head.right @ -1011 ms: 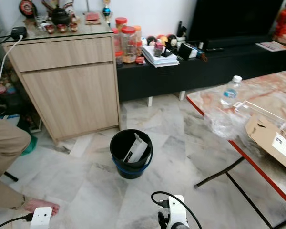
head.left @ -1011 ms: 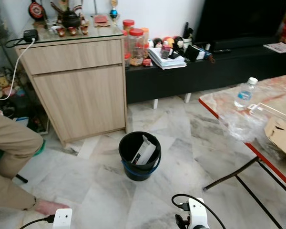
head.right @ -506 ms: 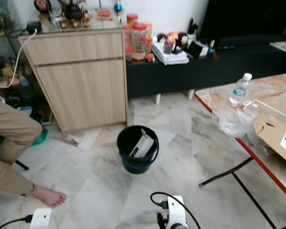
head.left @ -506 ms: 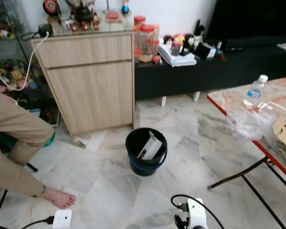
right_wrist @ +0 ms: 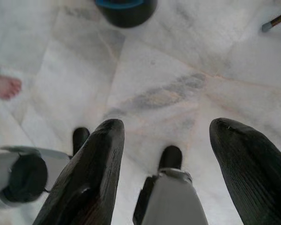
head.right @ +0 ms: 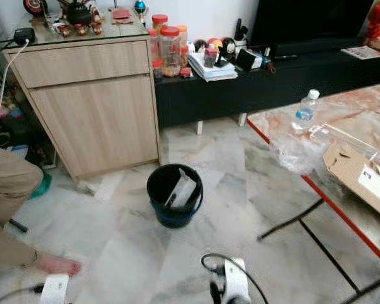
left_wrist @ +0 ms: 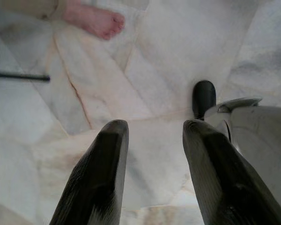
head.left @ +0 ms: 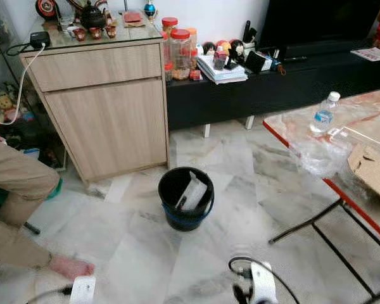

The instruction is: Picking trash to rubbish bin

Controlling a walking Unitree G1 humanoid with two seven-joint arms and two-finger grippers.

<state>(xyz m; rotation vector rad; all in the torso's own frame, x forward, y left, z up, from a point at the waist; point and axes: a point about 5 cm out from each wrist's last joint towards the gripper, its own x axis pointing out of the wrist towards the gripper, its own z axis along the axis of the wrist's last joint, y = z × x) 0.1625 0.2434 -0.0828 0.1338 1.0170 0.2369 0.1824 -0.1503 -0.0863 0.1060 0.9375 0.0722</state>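
Dead centre on the pale marble floor (head.left: 133, 253) stands the round black plastic rubbish bin with a blue band near its base (head.left: 186, 199), and a crumpled white carton (head.left: 193, 190) leans inside it, poking just above the rim. Up at eleven o'clock from the bin rises the light wooden cabinet with a glass top (head.left: 101, 107), a dark teapot and small cups crowding its surface, a black charger trailing a white cable off its left edge. At one o'clock runs the long low black TV bench (head.left: 272, 82), loaded with red-lidded clear jars (head.left: 179, 54) and a stack of papers. Over at three o'clock sits the marble-patterned table with a red edge (head.left: 304, 166), carrying a clear plastic water bottle with a blue label (head.left: 323, 114), crumpled clear plastic wrap (head.left: 320, 158) and a flattened brown cardboard box (head.left: 370, 171). At nine o'clock a seated person's tan trouser leg (head.left: 19, 190) bends down to a bare foot (head.left: 73, 267) on the floor. Low down, the left gripper (left_wrist: 152, 136) hangs over the marble, fingers apart, nothing between them; the right gripper (right_wrist: 166, 136) likewise, fingers spread wide, with the bin far ahead of it.
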